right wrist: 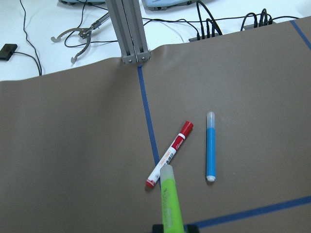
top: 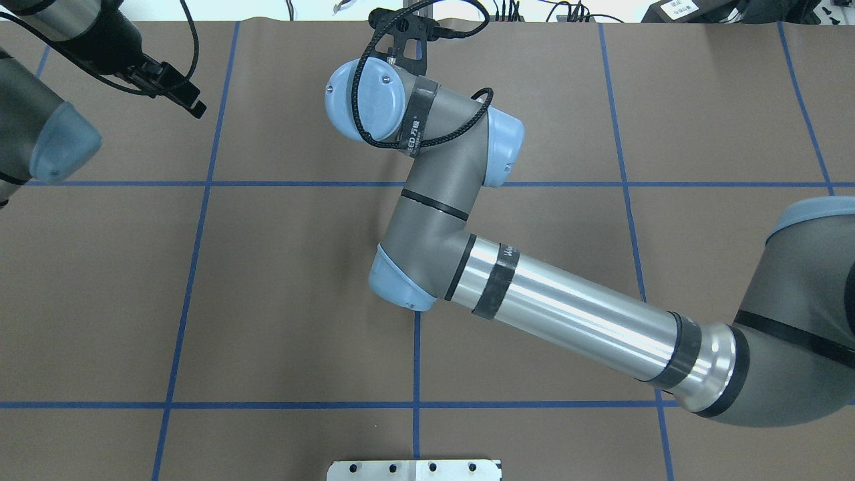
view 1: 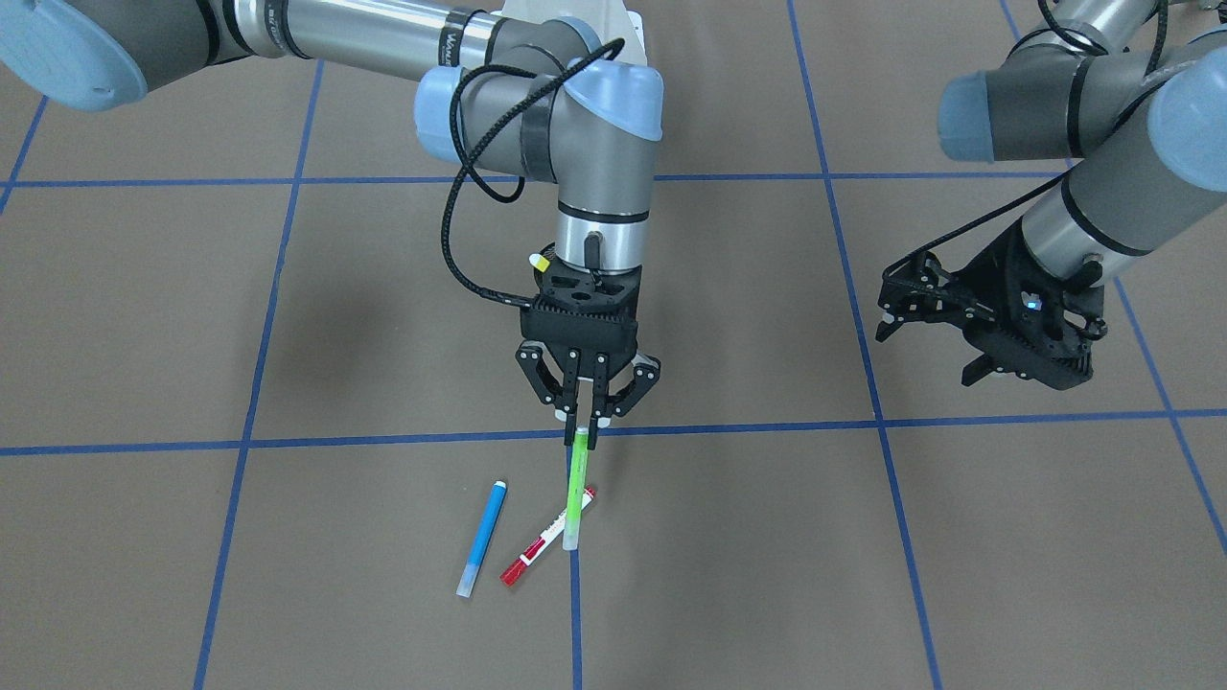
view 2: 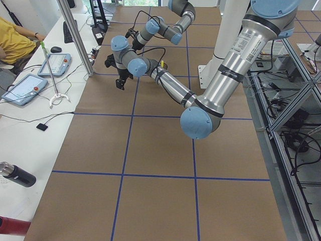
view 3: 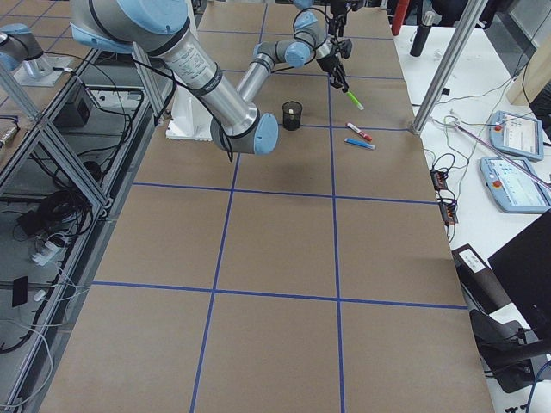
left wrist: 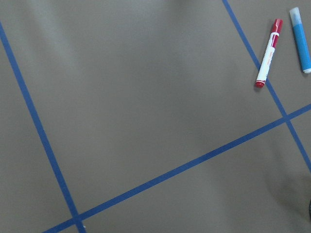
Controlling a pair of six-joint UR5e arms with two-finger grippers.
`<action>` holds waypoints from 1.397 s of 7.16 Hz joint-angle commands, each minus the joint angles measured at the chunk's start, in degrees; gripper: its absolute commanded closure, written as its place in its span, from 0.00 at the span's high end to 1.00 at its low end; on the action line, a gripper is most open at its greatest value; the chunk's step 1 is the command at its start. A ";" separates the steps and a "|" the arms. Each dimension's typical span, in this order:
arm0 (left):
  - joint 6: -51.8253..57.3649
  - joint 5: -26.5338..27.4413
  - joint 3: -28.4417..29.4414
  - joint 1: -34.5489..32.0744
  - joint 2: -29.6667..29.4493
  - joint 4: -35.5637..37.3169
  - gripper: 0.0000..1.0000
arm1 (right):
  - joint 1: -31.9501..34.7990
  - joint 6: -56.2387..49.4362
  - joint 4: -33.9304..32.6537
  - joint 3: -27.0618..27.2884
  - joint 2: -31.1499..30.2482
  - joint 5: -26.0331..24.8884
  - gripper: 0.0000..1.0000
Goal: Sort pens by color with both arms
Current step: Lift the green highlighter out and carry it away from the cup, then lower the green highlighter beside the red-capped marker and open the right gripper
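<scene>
My right gripper (view 1: 579, 433) is shut on the top of the bright green pen (view 1: 576, 489) and holds it hanging, its lower end over the red-capped white pen (view 1: 544, 539). The green pen also shows in the right wrist view (right wrist: 171, 201). The red-capped pen (right wrist: 170, 154) and the blue pen (view 1: 482, 539) lie side by side on the brown table. My left gripper (view 1: 932, 343) is open and empty, well off to the side. A yellow tip (view 1: 540, 260) peeks out beside my right wrist; the rest of it is hidden.
A black mesh cup (view 3: 293, 114) stands on the table behind the right arm. Blue tape lines (view 1: 575, 433) divide the brown surface into squares. A metal post (right wrist: 130, 34) and cables stand at the table's far edge.
</scene>
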 commanded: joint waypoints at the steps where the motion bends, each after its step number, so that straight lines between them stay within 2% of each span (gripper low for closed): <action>1: 1.41 -0.99 0.38 -0.83 0.56 -0.08 0.99 | -0.11 -0.25 6.70 -15.20 5.55 -5.60 0.00; 2: 1.41 -0.90 0.47 -0.83 0.56 -0.09 0.99 | -0.20 -0.25 12.64 -23.20 8.28 -7.54 0.00; 3: 1.41 -0.90 0.55 -0.83 0.56 -0.09 0.99 | -0.29 -0.25 15.58 -26.50 8.65 -7.82 0.00; 4: 1.41 -0.99 0.55 -0.83 0.56 -0.09 0.99 | -0.81 -0.25 16.04 -26.62 8.66 -7.82 0.00; 5: 1.33 -0.90 0.56 -0.83 0.56 -0.17 0.99 | -1.69 -0.25 16.04 -26.63 8.57 -7.91 0.15; 7: 1.15 -0.99 0.38 -0.83 0.56 -0.26 0.99 | -2.14 -0.25 16.04 -26.63 8.48 -8.26 0.58; 10: 0.63 -0.99 0.29 -0.74 0.47 -0.35 0.99 | -2.22 -0.25 16.04 -26.54 8.57 -8.08 0.76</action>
